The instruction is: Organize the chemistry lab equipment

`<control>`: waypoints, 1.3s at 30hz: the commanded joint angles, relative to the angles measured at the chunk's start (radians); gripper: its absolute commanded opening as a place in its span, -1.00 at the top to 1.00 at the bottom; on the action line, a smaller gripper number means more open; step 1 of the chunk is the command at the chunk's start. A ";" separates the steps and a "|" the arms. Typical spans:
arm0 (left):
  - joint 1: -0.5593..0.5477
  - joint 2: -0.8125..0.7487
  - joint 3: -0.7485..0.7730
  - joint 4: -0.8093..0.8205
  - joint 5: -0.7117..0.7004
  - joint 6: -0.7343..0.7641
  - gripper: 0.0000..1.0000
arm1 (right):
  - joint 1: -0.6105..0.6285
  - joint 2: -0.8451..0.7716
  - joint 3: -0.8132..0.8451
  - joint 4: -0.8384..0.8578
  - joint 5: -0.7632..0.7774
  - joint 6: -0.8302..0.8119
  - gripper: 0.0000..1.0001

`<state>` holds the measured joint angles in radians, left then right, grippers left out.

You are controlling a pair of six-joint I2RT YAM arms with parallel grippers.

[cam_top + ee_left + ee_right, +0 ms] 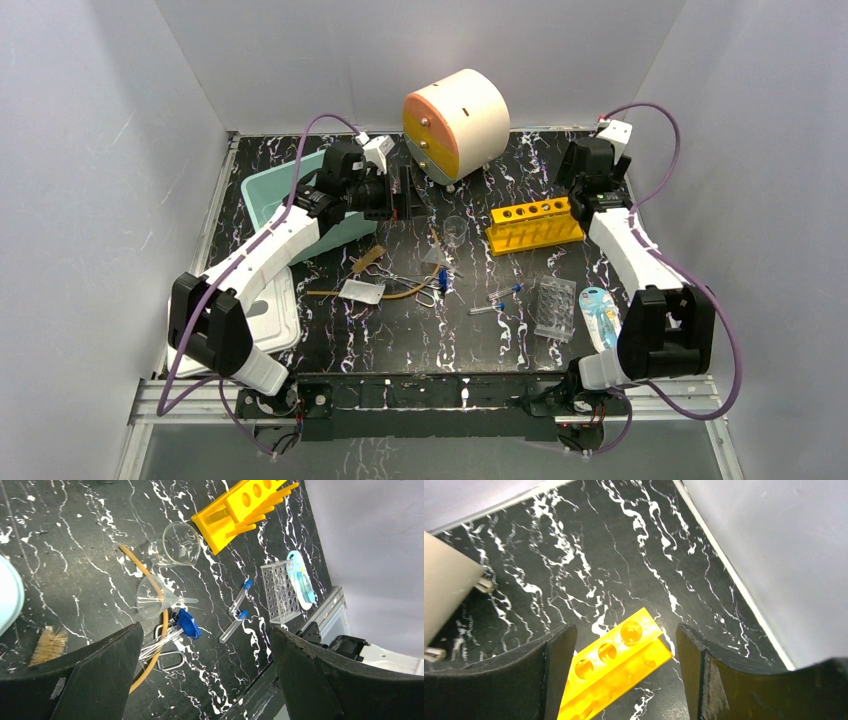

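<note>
The yellow holed rack (535, 224) lies far right on the table (500, 345), its long axis running left to right, slightly skewed. Its right end shows between the spread fingers of the right hand (622, 632), poised above it. The left hand (205, 640), also spread, hangs farther left.

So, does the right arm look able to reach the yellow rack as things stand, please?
Probably yes: the right gripper is open, hanging over one end of the yellow rack, and nothing shows between them.
</note>
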<state>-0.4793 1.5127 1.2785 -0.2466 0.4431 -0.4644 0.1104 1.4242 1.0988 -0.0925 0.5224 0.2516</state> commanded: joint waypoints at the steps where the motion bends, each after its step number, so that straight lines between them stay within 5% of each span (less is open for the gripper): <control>1: 0.007 -0.076 0.038 -0.048 -0.076 0.005 -0.97 | -0.007 -0.053 0.180 -0.215 -0.080 -0.005 -0.65; 13: 0.007 -0.230 -0.094 -0.070 -0.209 -0.002 -0.97 | 0.039 -0.137 0.360 -0.717 -0.583 0.058 -0.54; 26: 0.007 -0.272 -0.196 -0.050 -0.270 -0.116 -0.97 | 0.477 -0.176 0.122 -0.785 -0.274 0.347 -0.38; 33: 0.007 -0.289 -0.230 -0.033 -0.241 -0.143 -0.97 | 0.521 -0.169 -0.087 -0.757 -0.128 0.633 -0.02; 39: 0.007 -0.290 -0.240 -0.032 -0.231 -0.144 -0.97 | 0.516 -0.197 -0.180 -0.762 -0.105 0.707 -0.12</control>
<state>-0.4789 1.2606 1.0534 -0.2913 0.1955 -0.6025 0.6289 1.2709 0.9432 -0.8635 0.3519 0.8528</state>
